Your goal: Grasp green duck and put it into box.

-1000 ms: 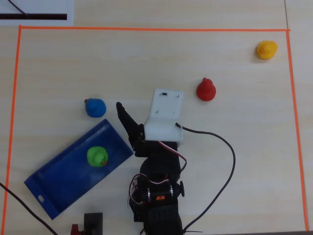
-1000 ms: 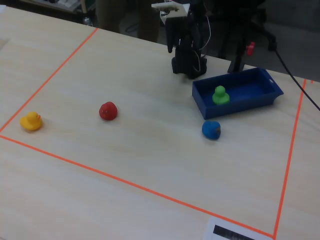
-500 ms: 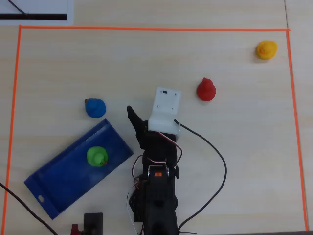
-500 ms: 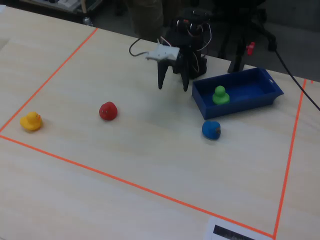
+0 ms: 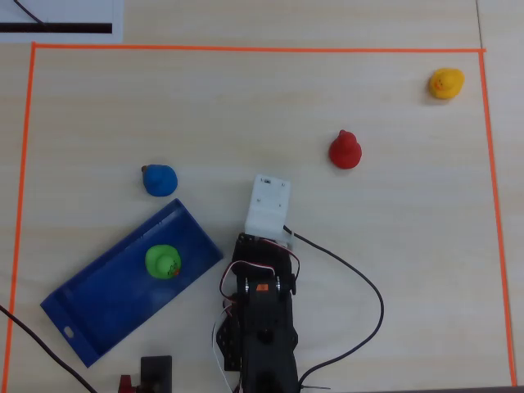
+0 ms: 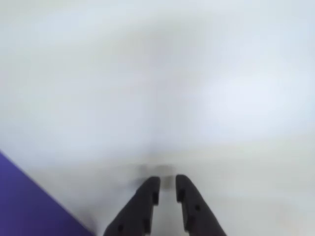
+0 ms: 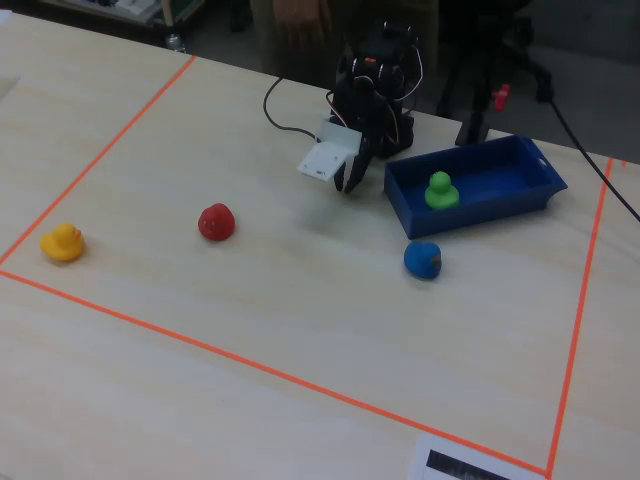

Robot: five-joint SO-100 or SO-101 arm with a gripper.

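The green duck (image 5: 162, 261) sits upright inside the dark blue box (image 5: 106, 303), near its far end; it also shows in the fixed view (image 7: 439, 190), inside the box (image 7: 500, 180). My gripper (image 7: 347, 183) hangs low over the bare table beside the box's corner, apart from the duck. In the wrist view the gripper (image 6: 167, 182) has its black fingers nearly together with a thin gap and nothing between them. A corner of the box (image 6: 24, 206) fills the lower left of that view. In the overhead view a white wrist mount (image 5: 268, 205) hides the jaws.
A blue duck (image 5: 160, 180) stands just outside the box. A red duck (image 5: 345, 150) is mid-table and a yellow duck (image 5: 446, 83) sits in the far corner. Orange tape (image 5: 246, 48) borders the work area. A black cable (image 5: 360, 286) loops beside the arm base.
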